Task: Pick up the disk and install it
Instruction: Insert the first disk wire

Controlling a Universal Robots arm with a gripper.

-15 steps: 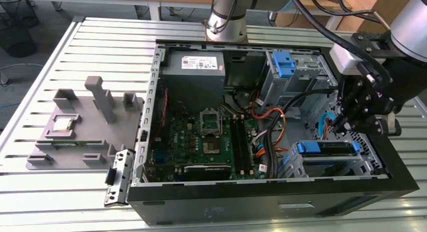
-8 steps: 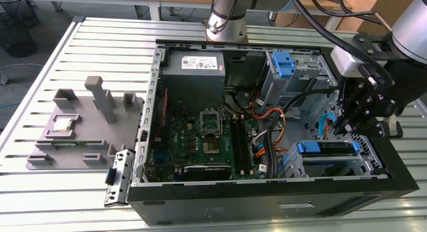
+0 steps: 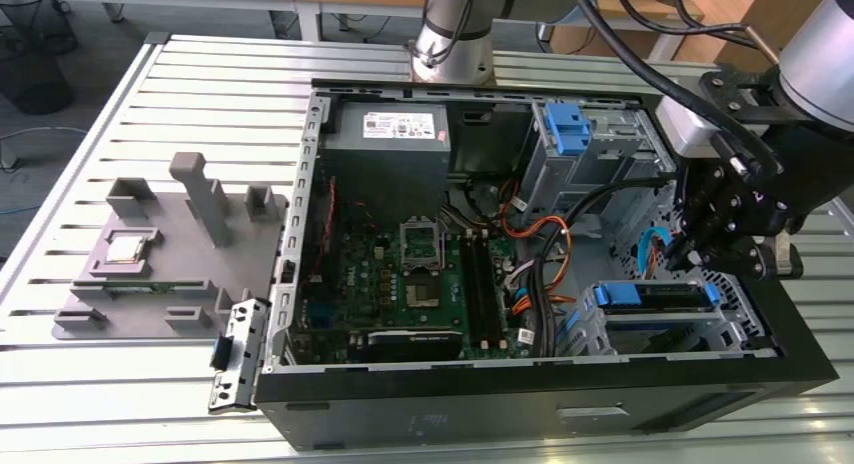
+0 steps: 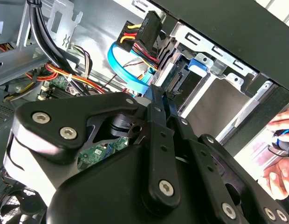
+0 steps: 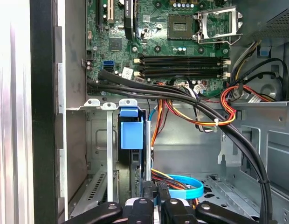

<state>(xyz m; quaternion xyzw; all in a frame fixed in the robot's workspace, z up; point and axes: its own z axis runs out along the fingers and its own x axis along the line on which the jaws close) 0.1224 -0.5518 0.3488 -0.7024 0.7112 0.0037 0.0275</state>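
Observation:
The disk (image 3: 654, 296), silver inside a blue plastic bracket, sits in the lower drive bay at the front corner of the open computer case (image 3: 534, 404). In the first wrist view its blue bracket tab (image 5: 131, 133) stands between the bay's metal rails. My gripper (image 3: 714, 259) hangs just above and beside that bay, on the exterior view's right. The jaws look nearly shut with something thin between them in both wrist views (image 4: 159, 93) (image 5: 154, 189). The blue bracket (image 4: 199, 63) lies a little beyond the fingertips, apart from them.
A light-blue data cable (image 5: 182, 189) and orange and black wire bundles (image 5: 200, 116) run close under the gripper. Another blue bracket (image 3: 567, 129) sits in the upper bay. A grey jig with a processor chip (image 3: 127, 247) lies outside the case. A person's hand (image 4: 279, 163) is nearby.

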